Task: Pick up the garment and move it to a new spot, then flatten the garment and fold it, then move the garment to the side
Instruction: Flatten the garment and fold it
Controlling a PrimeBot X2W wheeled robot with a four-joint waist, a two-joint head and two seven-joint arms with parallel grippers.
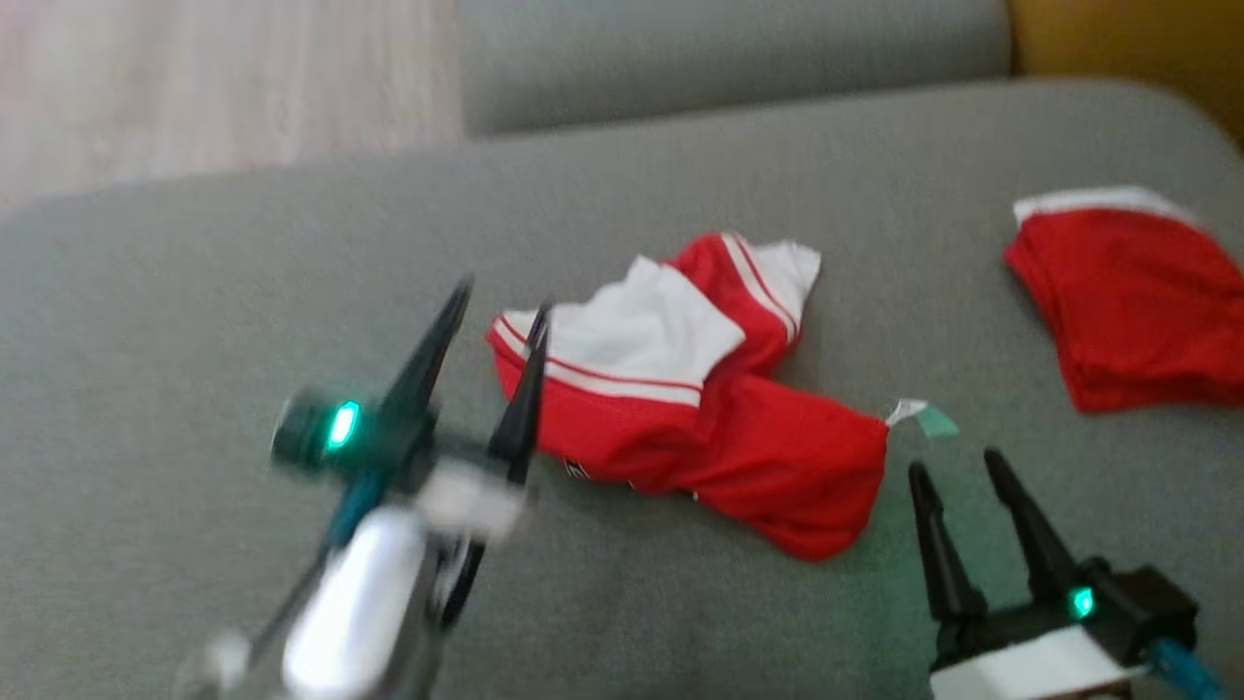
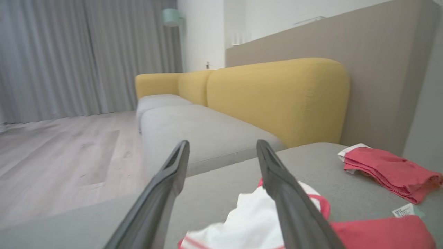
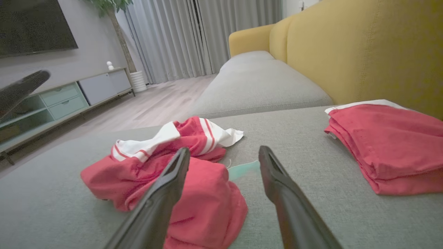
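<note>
Crumpled red-and-white fabric garment (image 1: 700, 428), lying in a heap midway across grey upholstered sofa seat (image 1: 292, 243), left gripper (image 1: 503, 297) at its left edge, jaws apart, right gripper (image 1: 954, 463) near its right end, jaws apart, folded red cloth pile (image 1: 1137, 301) far right

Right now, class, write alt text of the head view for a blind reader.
A crumpled red-and-white garment lies on a grey cushion, the open left claw at its left edge, the open right claw near its right end. A folded red garment lies farther right.
</note>
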